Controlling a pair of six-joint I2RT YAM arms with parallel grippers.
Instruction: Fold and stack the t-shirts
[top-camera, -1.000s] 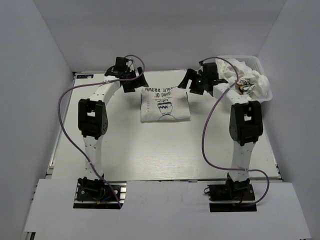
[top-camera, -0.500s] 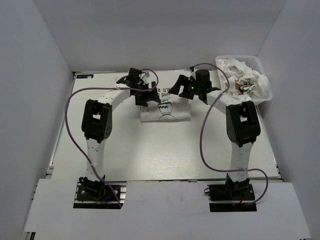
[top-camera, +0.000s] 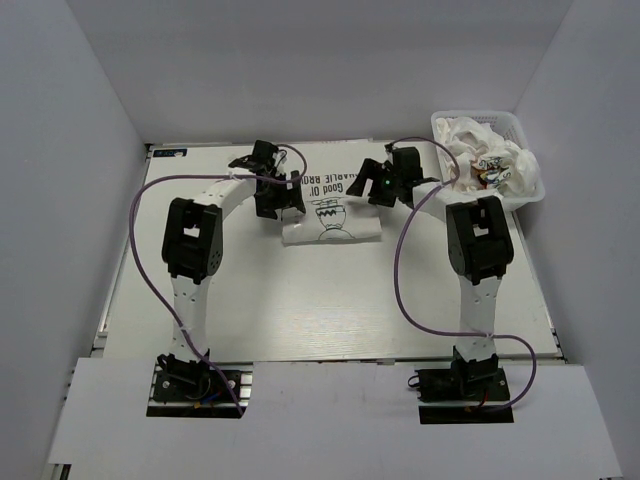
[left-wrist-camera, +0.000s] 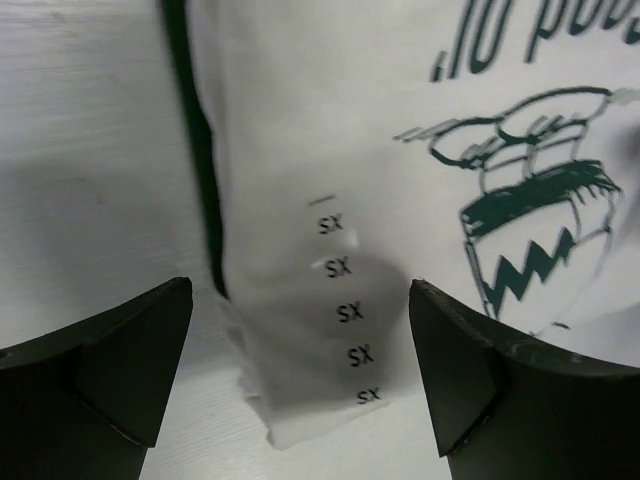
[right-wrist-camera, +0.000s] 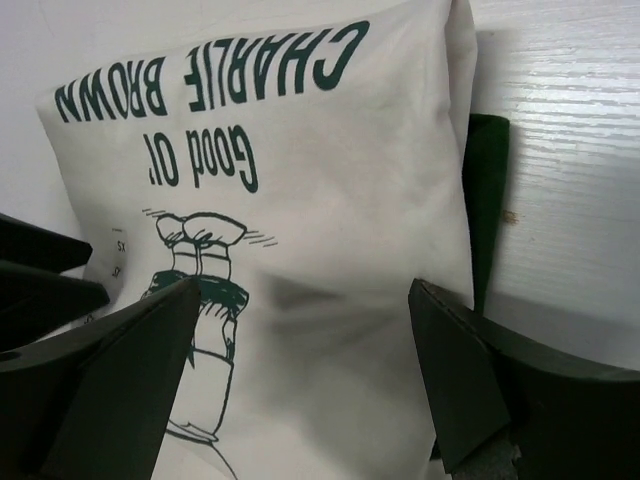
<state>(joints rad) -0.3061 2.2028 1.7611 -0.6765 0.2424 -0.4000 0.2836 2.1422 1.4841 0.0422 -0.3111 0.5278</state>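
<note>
Folded t-shirt at far centre of table, both claws spread wide over its side edges.

The folded t-shirt (top-camera: 335, 215), printed "CHARLIE BROWN / Good ol'", lies flat on the table (top-camera: 330, 300), with open board on the near side and to the left. The left gripper (left-wrist-camera: 300, 290) stands wide apart, holding nothing, astride the shirt's left edge, where a dark green sleeve (left-wrist-camera: 200, 160) shows along the fold and a strip of "XS" size labels (left-wrist-camera: 345, 300) runs beside it. The right gripper (right-wrist-camera: 305, 288) is likewise wide apart and holds nothing, over the right edge, where green sleeve cloth pokes out. More crumpled t-shirts (top-camera: 490, 150) fill the white lattice basket (top-camera: 522, 128) in the far right corner, well apart from the folded one.
</note>
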